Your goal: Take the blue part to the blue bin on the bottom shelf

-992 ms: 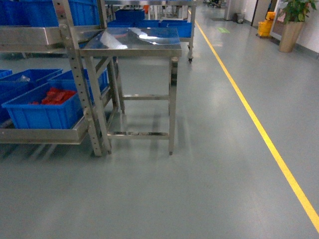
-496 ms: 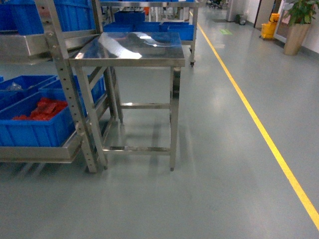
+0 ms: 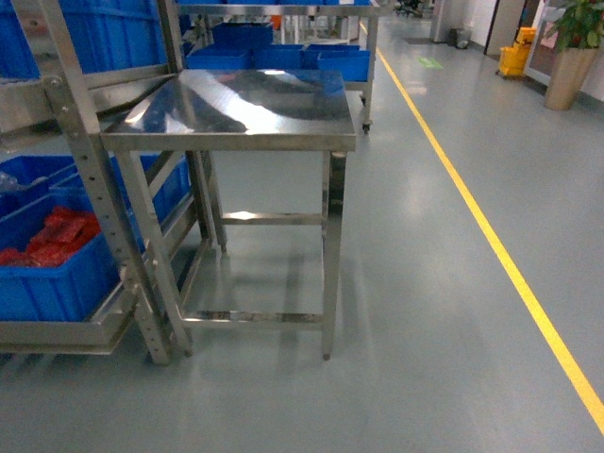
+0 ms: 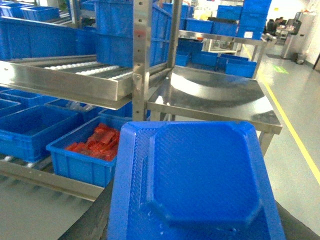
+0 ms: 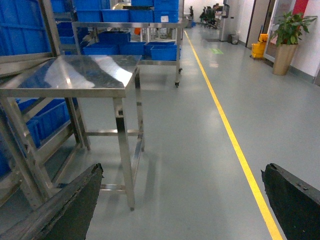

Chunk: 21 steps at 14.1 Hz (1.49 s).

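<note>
The blue part (image 4: 200,180), a wide flat tray-like piece, fills the lower half of the left wrist view. My left gripper (image 4: 195,222) is shut on it, with black fingers (image 4: 95,220) showing at both of its sides. The bottom shelf (image 3: 57,332) is the low steel tier at the left. On it stand blue bins, and the nearest blue bin (image 3: 47,278) (image 4: 82,162) holds red pieces. My right gripper (image 5: 192,200) hangs open over bare floor with nothing between its black fingers (image 5: 65,205). Neither gripper shows in the head view.
A steel table (image 3: 236,109) stands straight ahead, beside the rack's perforated upright (image 3: 94,198). A higher roller tier (image 4: 85,72) carries more blue bins. A yellow floor line (image 3: 491,236) runs along the right. A potted plant (image 3: 571,52) stands far right.
The head view has closed in on the steel table, which now looks larger and lower. The rack and its bins have slid toward the left edge.
</note>
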Motion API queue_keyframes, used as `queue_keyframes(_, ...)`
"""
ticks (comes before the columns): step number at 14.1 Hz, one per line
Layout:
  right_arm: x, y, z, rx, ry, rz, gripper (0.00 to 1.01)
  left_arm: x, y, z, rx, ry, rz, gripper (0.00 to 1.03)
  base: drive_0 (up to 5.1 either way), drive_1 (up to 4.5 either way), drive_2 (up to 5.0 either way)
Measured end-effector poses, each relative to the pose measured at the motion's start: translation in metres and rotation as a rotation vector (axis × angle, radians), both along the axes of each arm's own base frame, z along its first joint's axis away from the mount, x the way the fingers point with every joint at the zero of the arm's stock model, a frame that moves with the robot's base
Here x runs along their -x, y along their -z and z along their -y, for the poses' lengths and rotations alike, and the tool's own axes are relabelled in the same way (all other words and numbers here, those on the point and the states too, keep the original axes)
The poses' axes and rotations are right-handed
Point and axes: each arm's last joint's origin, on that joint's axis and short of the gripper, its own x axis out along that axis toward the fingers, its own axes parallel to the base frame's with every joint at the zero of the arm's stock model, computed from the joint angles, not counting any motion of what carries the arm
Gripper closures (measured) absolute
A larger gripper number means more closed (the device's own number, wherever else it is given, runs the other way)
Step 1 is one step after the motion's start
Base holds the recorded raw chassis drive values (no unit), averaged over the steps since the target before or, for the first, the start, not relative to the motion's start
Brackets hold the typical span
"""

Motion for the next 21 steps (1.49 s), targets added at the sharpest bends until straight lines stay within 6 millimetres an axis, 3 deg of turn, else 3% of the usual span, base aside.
queue_keyframes(21, 0.0000, -0.0001, 0.0000, 0.000, 0.000, 0.001, 0.03, 0.0001, -0.0004, 0.0000, 0.002, 0.001, 0.004, 0.60, 0.0, 4.01, -4.1)
